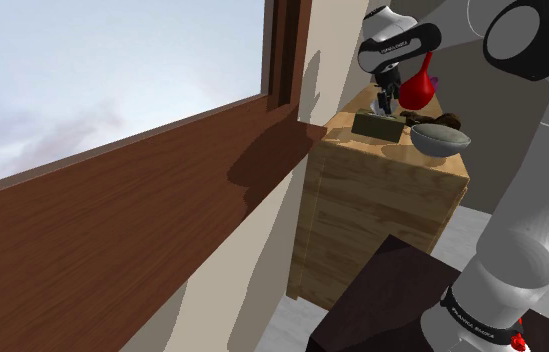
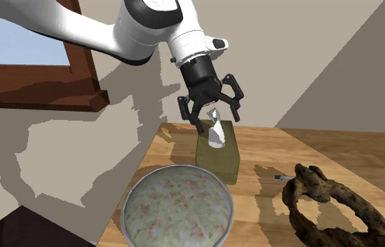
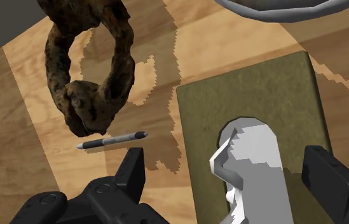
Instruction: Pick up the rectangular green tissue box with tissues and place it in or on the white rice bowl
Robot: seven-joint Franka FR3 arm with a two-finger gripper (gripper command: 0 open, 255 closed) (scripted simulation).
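Fingers (image 3: 131, 170) apart — above olive tissue box (image 3: 255, 95)

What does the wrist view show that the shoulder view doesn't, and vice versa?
Wrist view adds: a grey pen by the gnarled brown ring, and the white tissue poking from the olive-green tissue box. Shoulder view adds: the wooden window frame and the dark stand. Both: that box, the bowl, the ring, the open end effector.

The rounded white arm (image 2: 92, 28) is gleaming at upper left, dark grey caps (image 1: 534, 35) are covering its joints, lettered black bands (image 1: 470, 316) ringing it, angular all-black gripper (image 2: 217, 121) finishing it.
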